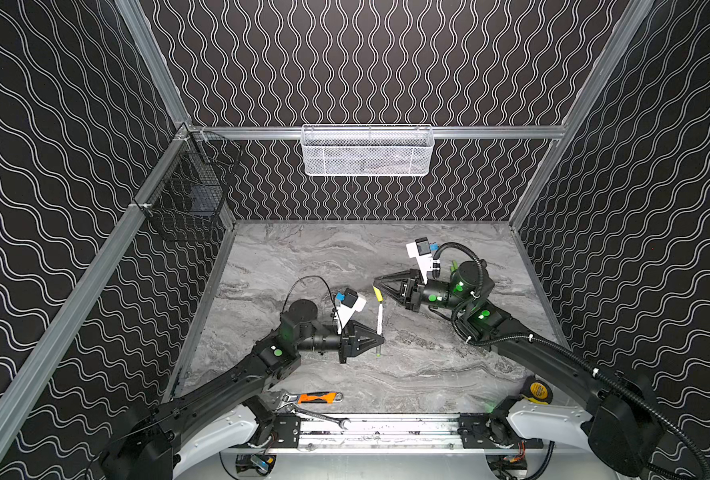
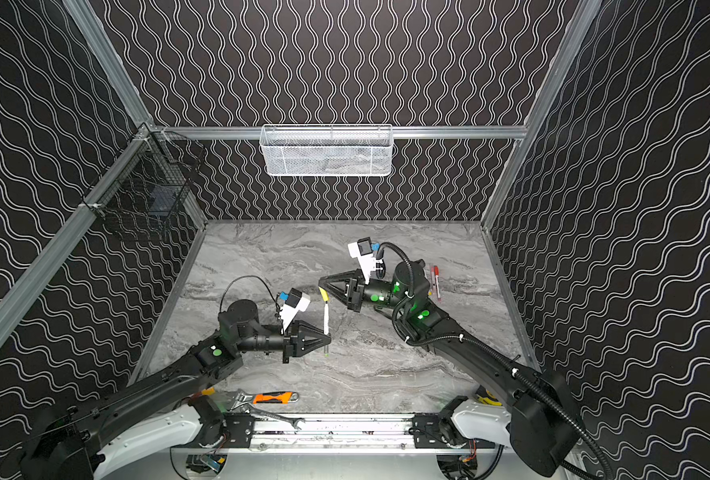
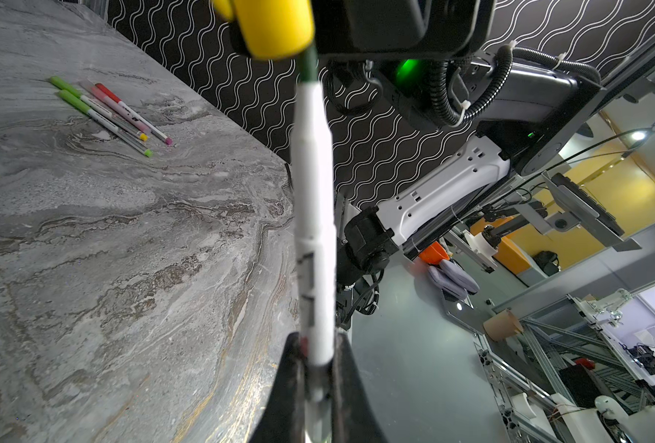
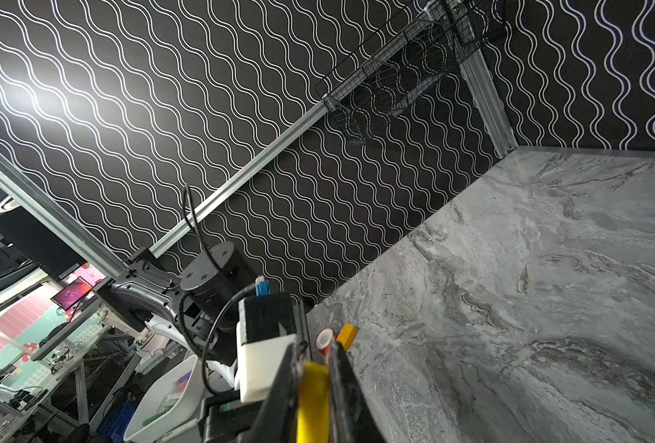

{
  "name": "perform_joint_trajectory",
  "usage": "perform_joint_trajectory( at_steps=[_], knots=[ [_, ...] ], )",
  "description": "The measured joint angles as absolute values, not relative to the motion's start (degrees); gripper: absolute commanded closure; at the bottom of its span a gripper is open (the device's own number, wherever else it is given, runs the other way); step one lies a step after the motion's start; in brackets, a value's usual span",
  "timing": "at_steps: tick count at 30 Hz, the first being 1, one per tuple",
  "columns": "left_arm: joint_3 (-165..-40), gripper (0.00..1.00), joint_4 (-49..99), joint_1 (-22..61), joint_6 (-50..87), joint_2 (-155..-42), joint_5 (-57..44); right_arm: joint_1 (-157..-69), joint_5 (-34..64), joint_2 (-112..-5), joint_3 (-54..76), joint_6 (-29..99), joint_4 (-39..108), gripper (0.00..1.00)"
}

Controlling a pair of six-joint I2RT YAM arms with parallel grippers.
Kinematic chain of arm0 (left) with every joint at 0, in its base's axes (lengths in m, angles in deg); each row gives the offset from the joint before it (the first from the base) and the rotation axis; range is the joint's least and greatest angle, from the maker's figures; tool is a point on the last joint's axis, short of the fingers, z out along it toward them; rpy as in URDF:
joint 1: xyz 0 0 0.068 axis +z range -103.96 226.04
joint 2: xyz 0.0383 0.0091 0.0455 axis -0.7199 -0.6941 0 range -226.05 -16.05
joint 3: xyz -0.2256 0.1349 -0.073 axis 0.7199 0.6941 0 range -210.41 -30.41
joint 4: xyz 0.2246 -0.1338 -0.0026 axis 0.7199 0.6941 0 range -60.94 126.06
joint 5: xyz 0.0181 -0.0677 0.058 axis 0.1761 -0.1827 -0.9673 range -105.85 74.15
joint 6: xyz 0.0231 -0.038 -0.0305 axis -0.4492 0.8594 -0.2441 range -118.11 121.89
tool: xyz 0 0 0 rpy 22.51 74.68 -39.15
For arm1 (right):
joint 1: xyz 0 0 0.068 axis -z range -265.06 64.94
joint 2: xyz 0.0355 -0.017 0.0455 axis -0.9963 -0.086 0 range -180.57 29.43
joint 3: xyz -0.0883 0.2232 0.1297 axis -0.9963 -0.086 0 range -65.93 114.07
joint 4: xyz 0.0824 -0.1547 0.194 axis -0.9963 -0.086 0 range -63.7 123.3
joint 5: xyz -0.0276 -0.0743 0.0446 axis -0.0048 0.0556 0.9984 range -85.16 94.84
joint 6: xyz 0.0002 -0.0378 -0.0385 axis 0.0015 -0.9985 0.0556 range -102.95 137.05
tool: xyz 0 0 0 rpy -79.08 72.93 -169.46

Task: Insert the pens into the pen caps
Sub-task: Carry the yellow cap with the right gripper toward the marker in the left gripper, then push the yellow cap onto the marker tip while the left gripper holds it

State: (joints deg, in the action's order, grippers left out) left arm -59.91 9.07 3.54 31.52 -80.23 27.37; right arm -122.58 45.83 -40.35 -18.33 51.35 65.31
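At the middle of the desk [image 1: 345, 257] the left fingers [image 3: 291, 383] clamp the white pen [image 3: 312, 191] while the right fingers [image 4: 343, 383] pinch the yellow cap [image 3: 276, 27] over its green tip at 12 o'clock, seemingly unseated, so a straight push looks next; four capped pens [image 3: 105, 111] lie toward 2 o'clock.

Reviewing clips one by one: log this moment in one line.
left gripper: shut on pen | right gripper: shut on yellow cap | pen tip at cap mouth | other pens: capped, lying aside
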Motion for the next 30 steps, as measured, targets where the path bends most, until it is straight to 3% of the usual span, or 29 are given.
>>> perform_joint_trajectory(
  at_steps=[30],
  knots=[
    [-60.3,1.00,11.7,3.6,30.0,-76.2,24.9,-125.3,45.5,-38.7,-19.1,49.4,65.4,0.84]
  ],
)
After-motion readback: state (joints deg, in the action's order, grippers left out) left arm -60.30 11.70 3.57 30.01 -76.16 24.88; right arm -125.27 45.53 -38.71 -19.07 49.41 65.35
